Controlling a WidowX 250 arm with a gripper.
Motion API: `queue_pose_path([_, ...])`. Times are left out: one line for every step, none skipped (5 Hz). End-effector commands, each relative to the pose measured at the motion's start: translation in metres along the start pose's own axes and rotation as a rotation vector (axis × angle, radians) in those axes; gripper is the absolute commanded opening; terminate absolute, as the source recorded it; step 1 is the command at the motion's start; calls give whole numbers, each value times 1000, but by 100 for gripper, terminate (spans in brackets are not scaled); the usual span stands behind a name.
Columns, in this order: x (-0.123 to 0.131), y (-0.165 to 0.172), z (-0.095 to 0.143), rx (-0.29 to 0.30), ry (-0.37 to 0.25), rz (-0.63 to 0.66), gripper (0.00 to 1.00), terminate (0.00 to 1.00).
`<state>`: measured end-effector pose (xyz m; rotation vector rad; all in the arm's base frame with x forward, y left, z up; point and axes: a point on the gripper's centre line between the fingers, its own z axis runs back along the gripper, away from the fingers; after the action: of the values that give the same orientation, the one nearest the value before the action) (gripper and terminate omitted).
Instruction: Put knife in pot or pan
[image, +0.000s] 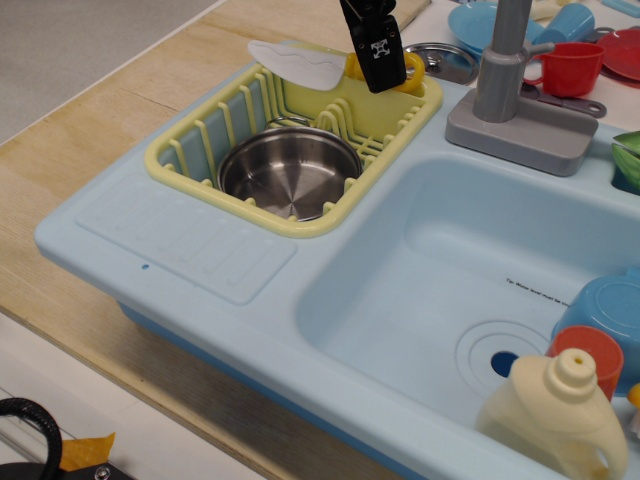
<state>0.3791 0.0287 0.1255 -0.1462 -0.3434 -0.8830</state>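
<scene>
Nearest stood a cream plastic bottle (553, 418) at the smooth pale-blue sink (200, 245). Beyond it, the round shiny steel pot (290, 172) sat flat-bottomed inside the ribbed yellow dish rack (190, 150). Farther back, on the rack's far rim, the knife (320, 66) lay roughly level, its long axis running left to right, the broad white wavy-edged blade pointing left and the chunky yellow handle to the right. The black gripper (374, 60) held its open jaws at the handle. A grey faucet (500, 70) rose to the right.
</scene>
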Motion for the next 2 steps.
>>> queue_pose_path([0,9,2,-14,-30,26,100,0])
queue_pose_path([-1,10,-3,-34,-31,51,0,0])
